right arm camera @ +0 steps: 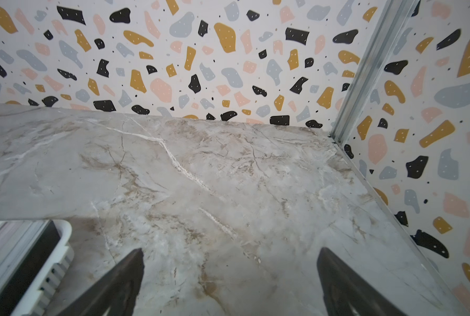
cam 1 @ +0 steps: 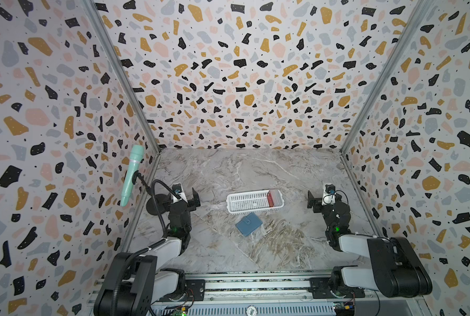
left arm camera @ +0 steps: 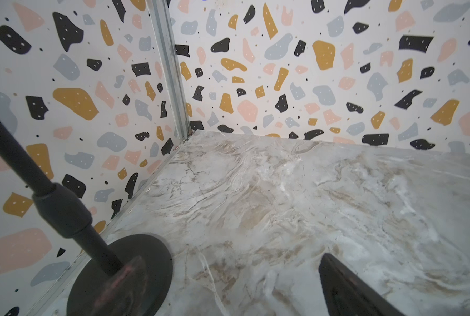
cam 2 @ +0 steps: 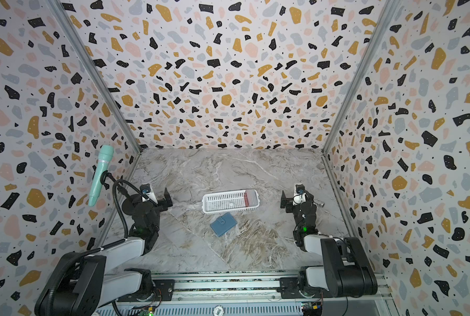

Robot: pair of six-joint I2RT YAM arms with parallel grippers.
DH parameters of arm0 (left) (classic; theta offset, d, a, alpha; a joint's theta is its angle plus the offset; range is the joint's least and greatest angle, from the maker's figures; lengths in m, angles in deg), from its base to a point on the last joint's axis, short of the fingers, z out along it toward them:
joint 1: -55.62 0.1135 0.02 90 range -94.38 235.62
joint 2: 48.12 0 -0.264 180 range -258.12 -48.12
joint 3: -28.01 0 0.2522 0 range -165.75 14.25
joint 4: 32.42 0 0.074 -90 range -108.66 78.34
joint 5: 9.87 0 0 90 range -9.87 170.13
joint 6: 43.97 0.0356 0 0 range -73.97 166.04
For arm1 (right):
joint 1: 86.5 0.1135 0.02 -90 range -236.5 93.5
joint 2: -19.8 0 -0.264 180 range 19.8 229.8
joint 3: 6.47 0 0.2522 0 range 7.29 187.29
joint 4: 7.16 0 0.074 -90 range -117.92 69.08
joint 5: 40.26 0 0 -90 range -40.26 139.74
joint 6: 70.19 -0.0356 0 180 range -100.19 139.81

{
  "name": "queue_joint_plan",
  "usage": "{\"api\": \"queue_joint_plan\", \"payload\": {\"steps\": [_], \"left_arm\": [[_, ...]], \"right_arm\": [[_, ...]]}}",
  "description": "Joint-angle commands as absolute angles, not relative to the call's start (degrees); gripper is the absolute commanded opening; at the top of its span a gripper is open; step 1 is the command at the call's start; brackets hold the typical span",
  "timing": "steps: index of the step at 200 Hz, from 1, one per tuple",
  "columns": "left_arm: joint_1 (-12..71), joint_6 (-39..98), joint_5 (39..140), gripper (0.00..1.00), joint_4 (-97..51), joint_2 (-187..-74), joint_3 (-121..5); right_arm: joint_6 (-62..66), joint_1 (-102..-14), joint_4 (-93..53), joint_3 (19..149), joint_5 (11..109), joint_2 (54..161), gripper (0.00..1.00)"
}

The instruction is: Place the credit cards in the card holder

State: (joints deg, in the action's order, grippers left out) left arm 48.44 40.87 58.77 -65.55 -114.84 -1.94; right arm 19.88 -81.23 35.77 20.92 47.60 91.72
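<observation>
In both top views the credit cards show as a red stack standing in the right end of a white perforated basket. The card holder, a blue-grey wallet, lies folded shut on the marble table just in front of the basket. My left gripper hovers open, left of the basket, with nothing between its fingers. My right gripper is open and empty to the basket's right. The basket's corner shows in the right wrist view.
A teal microphone on a black stand is at the left wall, and its round base sits close beside my left gripper. Patterned walls enclose the table on three sides. A metal rail runs along the front.
</observation>
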Motion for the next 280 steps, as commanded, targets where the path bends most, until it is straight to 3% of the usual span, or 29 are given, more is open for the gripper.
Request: {"api": "queue_joint_plan", "payload": {"steps": [1, 30, 64, 96, 111, 131, 168, 204, 280], "left_arm": [[47.95, 33.70, 60.97, 1.00, -54.99, -109.87, -5.88], [44.61, 26.47, 65.26, 1.00, -45.12, -106.41, -10.03], [33.96, 20.77, 67.30, 1.00, -37.21, -105.62, -13.45], [25.37, 12.86, 66.92, 1.00, -30.64, -105.69, -14.21], [21.64, 8.95, 66.82, 1.00, -30.83, -105.84, -12.78], [17.85, 3.73, 67.52, 1.00, -31.71, -106.18, -10.51], [15.22, -6.17, 70.63, 0.99, -34.37, -106.59, -6.56], [13.81, -11.65, 74.67, 0.94, -37.56, -111.03, -5.31], [11.96, -12.57, 74.78, 0.90, -37.60, -114.88, -6.84]], "right_arm": [[16.40, -78.98, 23.58, 24.17, 46.35, 84.02, 0.99], [9.30, -74.49, 10.01, 27.15, 47.59, 75.34, 0.99], [-0.93, -64.40, -3.28, 28.79, 41.55, 67.39, 0.99], [-6.50, -53.73, -12.71, 30.39, 39.12, 64.95, 0.99], [-7.95, -51.28, -14.03, 30.51, 43.29, 65.47, 0.99], [-9.93, -49.22, -11.44, 29.25, 50.90, 67.32, 0.96], [-13.17, -43.72, -7.83, 29.66, 51.24, 74.85, 0.86], [-14.83, -41.16, -2.69, 31.91, 52.91, 83.82, 0.67], [-17.87, -40.71, -1.05, 39.58, 56.20, 99.26, 0.57]]}}
